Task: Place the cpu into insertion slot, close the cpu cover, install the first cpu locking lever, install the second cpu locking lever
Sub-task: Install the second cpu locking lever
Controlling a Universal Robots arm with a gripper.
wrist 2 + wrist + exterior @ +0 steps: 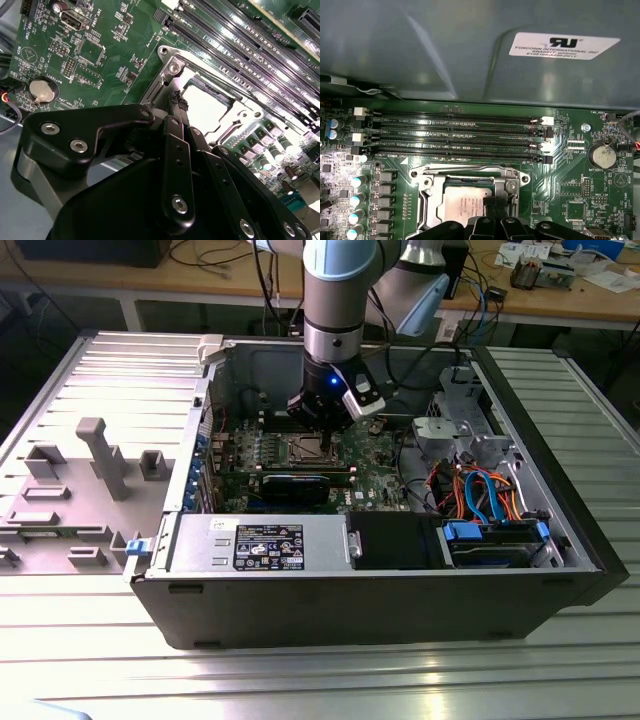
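While the arm points straight down, its end effector (492,212) fingers pinch together above the cpu (465,205).

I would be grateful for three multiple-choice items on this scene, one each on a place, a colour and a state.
1. The gripper hangs over: A the insertion slot; B the power supply; C the table.
2. The circuit board is: A blue; B green; C red.
3. The cpu is: A in the slot; B lifted clear; C outside the case.
A, it stands directly above the slot; B, green throughout; A, its silver top lies inside the rim.
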